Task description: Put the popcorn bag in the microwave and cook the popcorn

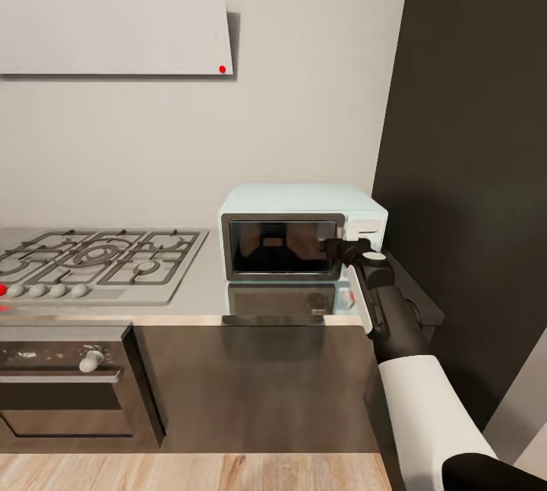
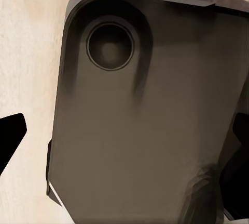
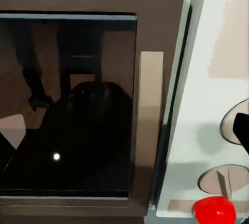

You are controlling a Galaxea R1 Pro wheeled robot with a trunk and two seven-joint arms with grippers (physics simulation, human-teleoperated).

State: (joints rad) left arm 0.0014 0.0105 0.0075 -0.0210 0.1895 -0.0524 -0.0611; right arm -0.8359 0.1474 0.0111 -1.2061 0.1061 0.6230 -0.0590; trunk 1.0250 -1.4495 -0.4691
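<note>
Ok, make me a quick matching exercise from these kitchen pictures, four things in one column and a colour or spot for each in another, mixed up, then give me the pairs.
Things:
1. microwave
2. gas hob
3. hood
4. oven

Descriptions:
A. flat white, high on the wall, with a small red dot
B. pale mint-blue box with a dark glass door, on the countertop
C. dark front below the countertop, with a pale knob
D. grey with grates and a row of knobs, left of the blue box

Pairs: 1-B, 2-D, 3-A, 4-C
</note>
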